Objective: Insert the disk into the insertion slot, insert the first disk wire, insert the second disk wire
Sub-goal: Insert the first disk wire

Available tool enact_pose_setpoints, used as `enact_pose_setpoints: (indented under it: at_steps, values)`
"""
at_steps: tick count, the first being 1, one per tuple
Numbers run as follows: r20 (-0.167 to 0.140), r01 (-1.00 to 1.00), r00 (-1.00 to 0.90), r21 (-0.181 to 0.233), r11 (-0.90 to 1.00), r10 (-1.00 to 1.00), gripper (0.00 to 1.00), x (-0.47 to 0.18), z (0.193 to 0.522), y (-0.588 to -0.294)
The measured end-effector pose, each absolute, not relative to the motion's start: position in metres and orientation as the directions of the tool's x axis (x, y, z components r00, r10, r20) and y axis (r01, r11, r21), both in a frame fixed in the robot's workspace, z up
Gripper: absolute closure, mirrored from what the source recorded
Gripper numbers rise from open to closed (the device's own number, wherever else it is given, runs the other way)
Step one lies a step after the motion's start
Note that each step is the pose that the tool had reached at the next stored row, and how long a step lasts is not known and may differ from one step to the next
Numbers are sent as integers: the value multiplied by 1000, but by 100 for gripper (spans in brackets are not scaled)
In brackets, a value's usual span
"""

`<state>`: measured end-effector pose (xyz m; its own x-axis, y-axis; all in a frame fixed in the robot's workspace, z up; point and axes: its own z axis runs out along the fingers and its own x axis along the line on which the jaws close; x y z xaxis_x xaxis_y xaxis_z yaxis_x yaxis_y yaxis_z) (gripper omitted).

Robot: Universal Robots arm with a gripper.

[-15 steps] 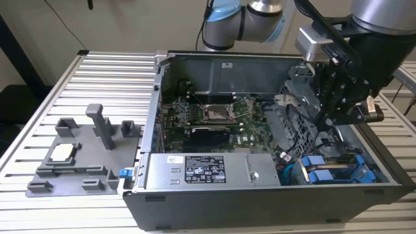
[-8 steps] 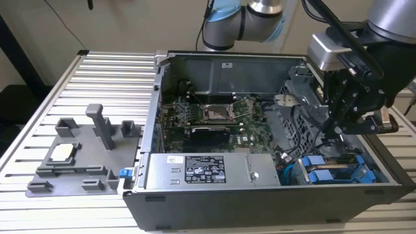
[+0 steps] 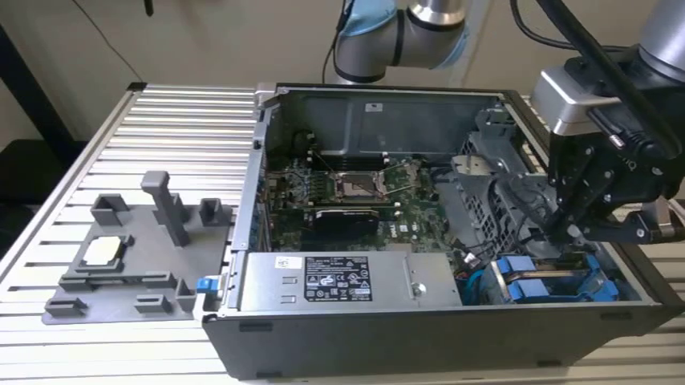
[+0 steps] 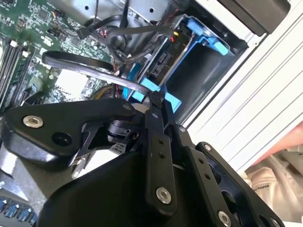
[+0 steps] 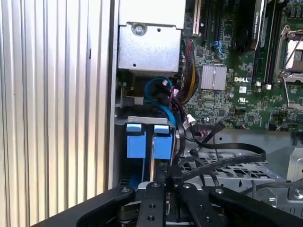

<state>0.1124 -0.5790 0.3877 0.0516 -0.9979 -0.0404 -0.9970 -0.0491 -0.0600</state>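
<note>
Even, soft overhead light fills the exterior view, with pale glare on the ribbed aluminium table (image 3: 160, 136). In both wrist views the black gripper linkage (image 4: 156, 156) sits close, dark and soft-focused.

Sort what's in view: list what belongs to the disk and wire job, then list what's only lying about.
Job:
disk, blue-framed, sitting in the insertion slot
gripper, down at the drive bay
black flat cable by the gripper

Lying about:
grey fixture tray on the table, toward the exterior view's left
power supply
motherboard
</note>
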Motion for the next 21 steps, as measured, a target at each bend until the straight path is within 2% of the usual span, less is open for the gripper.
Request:
enact_pose_setpoints:
  at_steps: [2,5,7,17,21]
  values:
    - [-53,-997,51,-59,-48,-997,84,113,388,-581]
    - [-105,-997,51,-61,-45,-993,84,113,388,-582]
    - [-109,-998,50,-52,-45,-993,84,116,388,-582]
    - [-109,-996,36,78,-45,-993,84,148,387,-582]
    - [-111,-995,35,88,-45,-993,84,154,383,-582]
